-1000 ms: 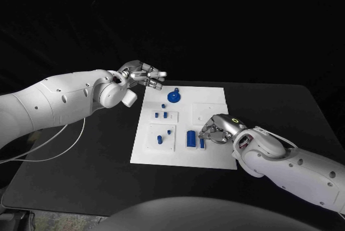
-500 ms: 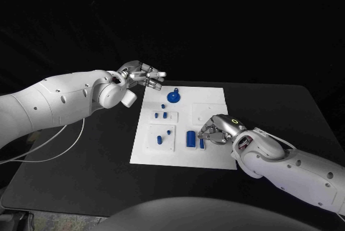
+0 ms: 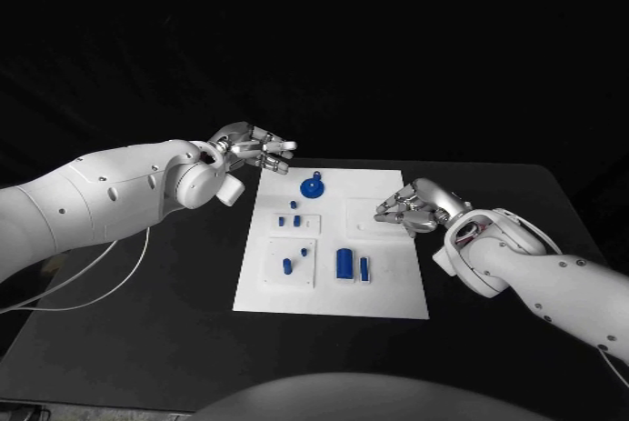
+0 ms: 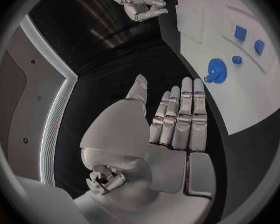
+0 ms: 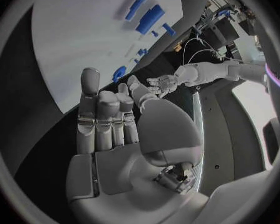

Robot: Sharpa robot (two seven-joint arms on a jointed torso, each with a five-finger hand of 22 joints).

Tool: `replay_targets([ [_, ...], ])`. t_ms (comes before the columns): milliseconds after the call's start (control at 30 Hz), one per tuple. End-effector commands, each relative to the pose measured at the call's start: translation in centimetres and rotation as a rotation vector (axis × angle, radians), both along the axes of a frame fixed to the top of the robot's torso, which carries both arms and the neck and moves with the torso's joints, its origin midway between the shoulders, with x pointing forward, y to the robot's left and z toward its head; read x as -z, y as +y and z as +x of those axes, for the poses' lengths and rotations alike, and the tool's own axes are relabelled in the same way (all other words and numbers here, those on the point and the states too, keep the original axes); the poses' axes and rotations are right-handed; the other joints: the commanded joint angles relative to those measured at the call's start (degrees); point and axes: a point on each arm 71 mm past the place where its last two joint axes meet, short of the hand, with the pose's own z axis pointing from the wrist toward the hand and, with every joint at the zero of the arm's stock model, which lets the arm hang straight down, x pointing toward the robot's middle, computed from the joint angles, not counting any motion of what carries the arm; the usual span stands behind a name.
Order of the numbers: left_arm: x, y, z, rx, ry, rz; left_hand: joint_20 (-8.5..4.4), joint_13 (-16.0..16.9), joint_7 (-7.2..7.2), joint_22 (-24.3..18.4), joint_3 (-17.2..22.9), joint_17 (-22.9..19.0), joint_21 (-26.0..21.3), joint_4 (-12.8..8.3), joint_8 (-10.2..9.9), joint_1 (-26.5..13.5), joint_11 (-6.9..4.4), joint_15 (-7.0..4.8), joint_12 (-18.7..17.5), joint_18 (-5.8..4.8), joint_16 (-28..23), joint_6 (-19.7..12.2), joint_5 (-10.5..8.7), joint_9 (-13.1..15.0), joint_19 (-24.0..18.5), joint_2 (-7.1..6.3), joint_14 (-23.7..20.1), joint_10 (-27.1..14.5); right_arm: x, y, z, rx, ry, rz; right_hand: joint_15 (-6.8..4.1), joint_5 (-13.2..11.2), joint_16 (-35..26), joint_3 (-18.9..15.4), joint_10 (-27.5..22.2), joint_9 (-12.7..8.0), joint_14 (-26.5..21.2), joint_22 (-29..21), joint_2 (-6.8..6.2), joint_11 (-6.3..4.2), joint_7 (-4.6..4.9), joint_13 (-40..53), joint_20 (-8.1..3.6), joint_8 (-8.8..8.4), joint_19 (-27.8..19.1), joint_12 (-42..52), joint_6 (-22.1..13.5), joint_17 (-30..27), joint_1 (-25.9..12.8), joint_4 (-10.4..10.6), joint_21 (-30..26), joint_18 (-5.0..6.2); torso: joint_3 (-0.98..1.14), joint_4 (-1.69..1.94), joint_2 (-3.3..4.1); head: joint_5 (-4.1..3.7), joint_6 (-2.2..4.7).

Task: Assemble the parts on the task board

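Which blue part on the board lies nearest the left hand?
The round disc-shaped part at the far end of the task board, just beside the left hand; the other parts are small pegs and blocks nearer the robot.

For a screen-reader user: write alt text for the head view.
A white task board with small blue parts lies on a black table. The empty left hand hovers by its far corner, the empty right hand over its right edge.

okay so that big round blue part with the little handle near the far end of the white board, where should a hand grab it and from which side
Judging by the head view, grip the round blue part across its disc rim, coming straight down from above. It appears to lie flat on the task board, so no side face is offered, and its small tab juts toward the far edge; pinch across the rim clear of that. The open left hand hovers nearest.
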Motion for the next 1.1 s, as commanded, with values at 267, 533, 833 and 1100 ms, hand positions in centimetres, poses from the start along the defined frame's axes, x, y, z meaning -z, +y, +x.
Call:
replay_targets([
  [267,-0.3,0.9,1.2,-0.09,-0.044,-0.067,0.27,0.1,-0.07,0.1,0.0,0.2,0.2,-0.4,0.1,0.4,-0.14,-0.36,0.1,-0.39,-0.1,0.6,-0.2,0.1,0.1,0.91,0.1,0.5,-0.5,-4.3,4.6,0.123,0.148,0.369,0.82,3.1,-12.6,-4.6,-5.7,-0.3,-2.6,-7.6,1.61,0.64,0.88,-11.9,0.62,-0.07,0.5,-12.5,-2.5,-8.0,0.3,-0.9,-7.7,0.41,-0.55,-0.12,-1.04,-1.51,4.07],
  [533,-0.7,2.4,2.8,-0.248,-0.094,-0.172,0.76,0.0,-0.48,-0.1,0.0,-0.6,-0.3,-0.9,0.0,0.8,-0.12,0.32,-0.3,-0.53,-0.5,1.6,-0.17,0.1,-0.8,1.69,-2.7,0.6,-0.7,-7.1,8.4,0.279,0.132,0.581,5.42,5.5,-38.0,-0.8,-8.4,-1.4,-8.9,-27.2,3.19,4.52,3.6,-40.2,5.25,-0.44,-12.3,-35.0,-7.0,-23.8,0.0,-3.5,-16.3,0.7,-1.15,-0.33,-2.96,-3.64,9.87],
  [833,-0.7,3.0,3.7,-0.294,-0.113,-0.211,2.1,0.0,-1.31,-0.3,0.2,-2.5,-0.6,-1.2,-0.1,0.9,-0.33,1.07,-0.4,0.55,-0.6,0.6,-0.2,0.0,-1.9,2.29,-7.5,-2.1,-1.1,-7.3,11.0,0.253,0.157,0.757,11.88,14.2,-50.8,8.2,-13.8,-1.5,-18.2,-54.1,2.22,9.28,4.24,-65.4,13.77,0.01,-27.2,-48.4,-10.3,-51.7,-5.6,-2.5,-16.0,2.01,-1.12,-0.81,-4.3,-2.92,15.81],
  [1100,0.1,2.3,3.9,-0.281,-0.109,-0.219,2.8,0.0,-1.63,-0.4,0.3,-2.6,-0.5,-1.5,0.0,0.9,-0.5,1.14,-0.4,1.35,-0.5,0.5,-0.18,-0.1,-2.3,2.79,-8.5,-2.9,-1.2,-7.3,11.5,0.219,0.159,0.794,13.01,12.6,-51.0,3.8,-15.9,-1.6,-20.9,-60.3,3.15,9.97,4.26,-65.2,16.16,-0.24,-29.9,-48.2,-11.2,-57.1,-4.4,-1.8,-15.7,3.41,-0.82,-0.5,-4.85,-2.1,16.37],
])
